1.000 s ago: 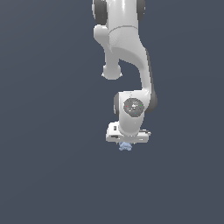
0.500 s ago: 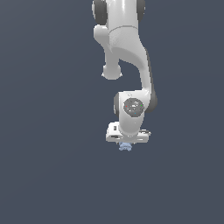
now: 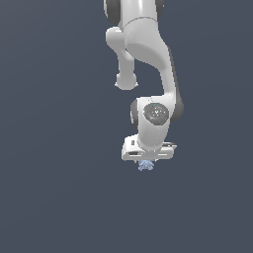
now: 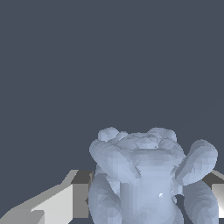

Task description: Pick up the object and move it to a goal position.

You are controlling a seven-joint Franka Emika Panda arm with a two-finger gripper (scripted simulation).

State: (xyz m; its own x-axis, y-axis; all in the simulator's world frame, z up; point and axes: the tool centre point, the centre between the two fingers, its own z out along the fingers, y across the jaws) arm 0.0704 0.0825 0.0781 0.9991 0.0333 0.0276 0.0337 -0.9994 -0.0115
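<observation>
- Gripper (image 3: 146,162) points straight down from the white arm (image 3: 148,44); fingers set wide apart around the object (image 3: 146,166), a small pale blue lumpy figure.
- Object sits directly under the gripper body, only its lower part poking out below in the exterior view; rest hidden by the hand.
- Wrist view: object (image 4: 148,179) fills the lower middle of the frame, rounded knobs sticking out on both sides, flanked by the fingers (image 4: 65,203) w/ a grey pad edge at each side, figure pressed between them.
- Exterior view shows lower part of the arm, elbow and wrist joint, plus how small the object is vs. the gripper; finger gap not readable there.
- Wrist view gives the object's shape and the finger contact, but no arm.
- Background is plain dark blue-grey in both views; can't tell whether the object touches any surface.
</observation>
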